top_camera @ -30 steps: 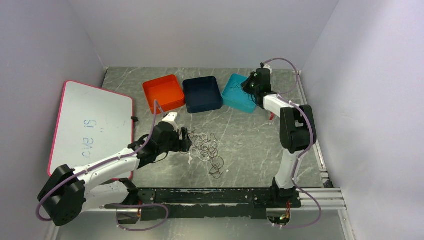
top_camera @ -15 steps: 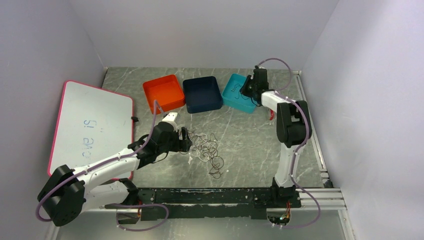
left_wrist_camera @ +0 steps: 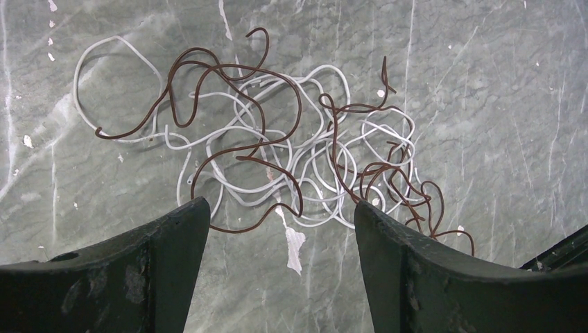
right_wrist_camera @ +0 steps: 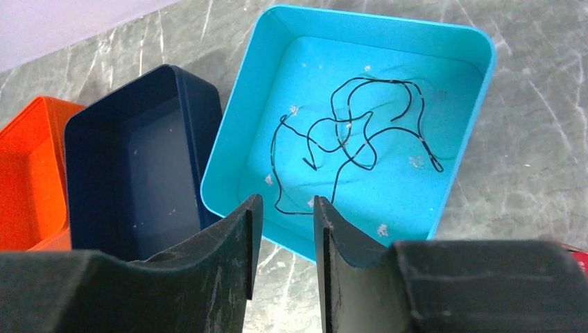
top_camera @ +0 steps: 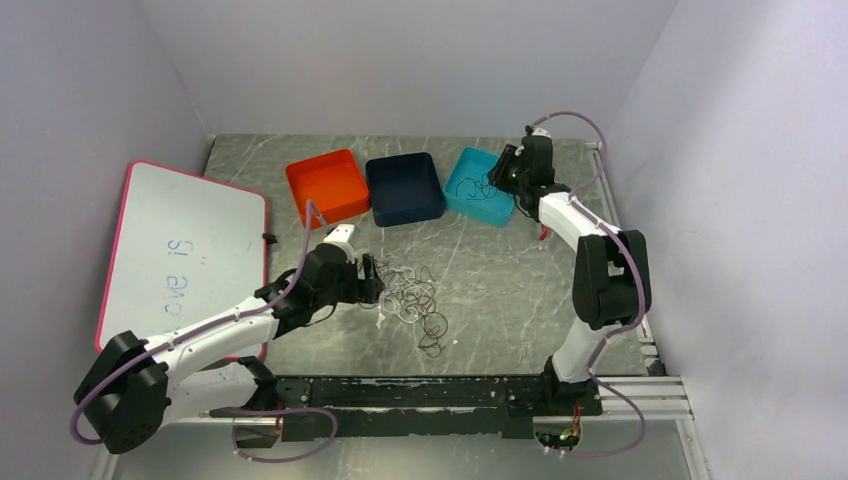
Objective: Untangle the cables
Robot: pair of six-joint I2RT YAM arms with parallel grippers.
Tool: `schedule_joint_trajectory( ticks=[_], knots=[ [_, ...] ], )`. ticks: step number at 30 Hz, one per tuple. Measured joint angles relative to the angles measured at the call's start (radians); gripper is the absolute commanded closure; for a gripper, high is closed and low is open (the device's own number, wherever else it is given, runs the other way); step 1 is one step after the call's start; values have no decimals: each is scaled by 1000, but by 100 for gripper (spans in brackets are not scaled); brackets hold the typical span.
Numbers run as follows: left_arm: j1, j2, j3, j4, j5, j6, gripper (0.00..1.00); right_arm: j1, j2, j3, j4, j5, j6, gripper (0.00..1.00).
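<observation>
The tangle of cables [left_wrist_camera: 277, 152] lies on the grey table [left_wrist_camera: 499, 83], filling the middle of the left wrist view and sitting just left of centre in the top view. It is made of brownish-red wire threaded through loops of white wire. These look very light, thin and floppy, with springy curls, so I'd expect any pull to drag the neighbouring loops along, and a wire this fine could slip out of a loose pinch. The best place to take hold seems to be the brownish-red end [left_wrist_camera: 262, 33] curling free at the top of that view, clear of the white.

The left gripper [left_wrist_camera: 277, 208] hovers close at the tangle's left edge. Its fingers [left_wrist_camera: 173, 229] are spread wide and hold nothing.

One black cable [right_wrist_camera: 347, 132] lies loose by itself in the turquoise tray [right_wrist_camera: 374, 24], beside a navy tray [right_wrist_camera: 125, 83] and an orange tray [right_wrist_camera: 28, 139]. The right gripper [right_wrist_camera: 284, 208] hangs over the turquoise tray's right rim, its fingers parted only a little and empty.
</observation>
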State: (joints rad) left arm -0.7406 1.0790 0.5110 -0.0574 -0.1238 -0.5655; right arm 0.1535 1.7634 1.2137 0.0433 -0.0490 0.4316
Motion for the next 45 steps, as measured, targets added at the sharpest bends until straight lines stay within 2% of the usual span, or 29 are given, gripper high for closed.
schedule_joint_trajectory(
  ticks=[8, 13, 20, 26, 31, 42, 45],
  knots=[
    [0, 2, 0, 0, 1, 0, 16, 6, 2, 8, -10, -82, -16, 63],
    [19, 2, 0, 5, 6, -8, 15, 80, -41, -28, -37, -83, -34, 62],
    [148, -15, 12, 7, 64, -7, 11, 196, -198, -142, -116, -128, -58, 61],
    [262, -28, 63, 5, 115, 14, 11, 303, -259, -172, -162, -174, -80, 60],
    [315, -30, 85, 0, 143, 39, 12, 335, -299, -229, -169, -201, -75, 59],
    [328, 13, 88, -14, 259, 132, 14, 365, -308, -275, -237, -213, -45, 58],
    [328, 34, 89, -13, 283, 143, 11, 389, -308, -300, -228, -192, -1, 58]
  ],
)
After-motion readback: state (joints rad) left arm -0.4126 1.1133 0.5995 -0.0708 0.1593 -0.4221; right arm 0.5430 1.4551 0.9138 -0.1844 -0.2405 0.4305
